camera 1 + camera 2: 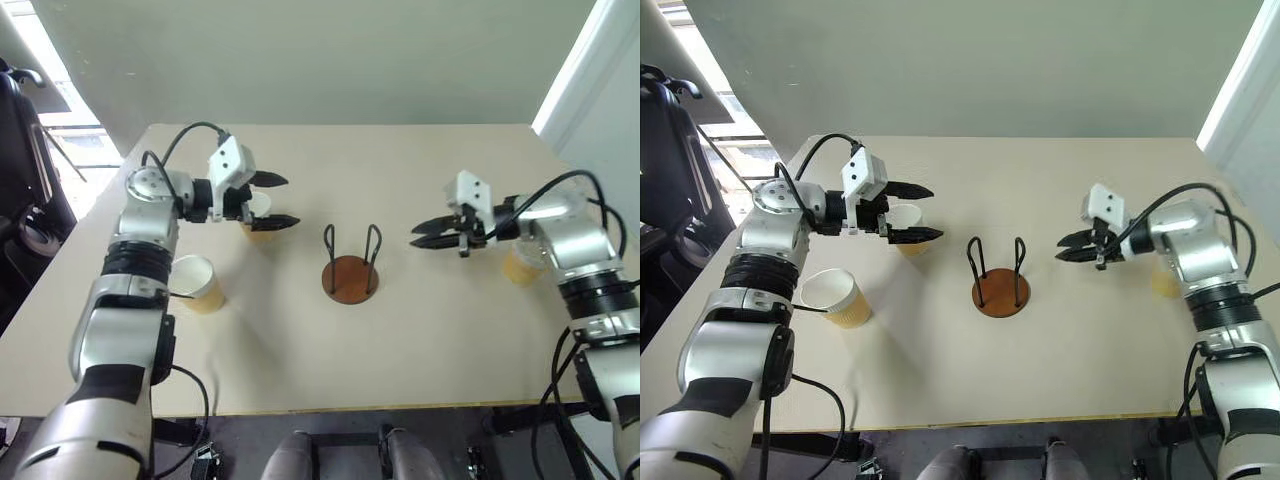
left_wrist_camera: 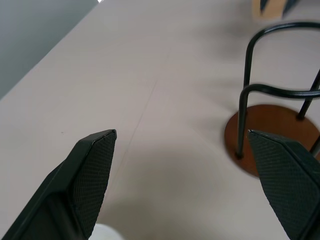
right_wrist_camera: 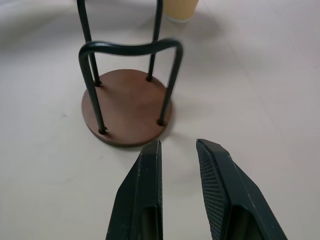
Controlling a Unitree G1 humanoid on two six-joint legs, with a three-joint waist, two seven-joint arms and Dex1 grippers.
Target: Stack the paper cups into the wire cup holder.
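Wire cup holder [image 1: 350, 270] empty at mid-tabletop [image 1: 420, 340]. Paper cups [image 1: 199, 284] upright, apart around it. Left gripper [image 1: 272, 201] spread wide over one cup; right gripper [image 1: 428, 234] part-open, holding nothing. Lower squarely, close below rim.

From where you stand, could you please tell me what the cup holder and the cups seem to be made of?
The wire cup holder looks like a matte reddish-brown disc, possibly wood or fibreboard, with two loops of thin rod, likely black-coated metal given their smooth sheen. The paper cups, such as the one by the left forearm, look like matte tan paper with a white inside and a rolled rim.
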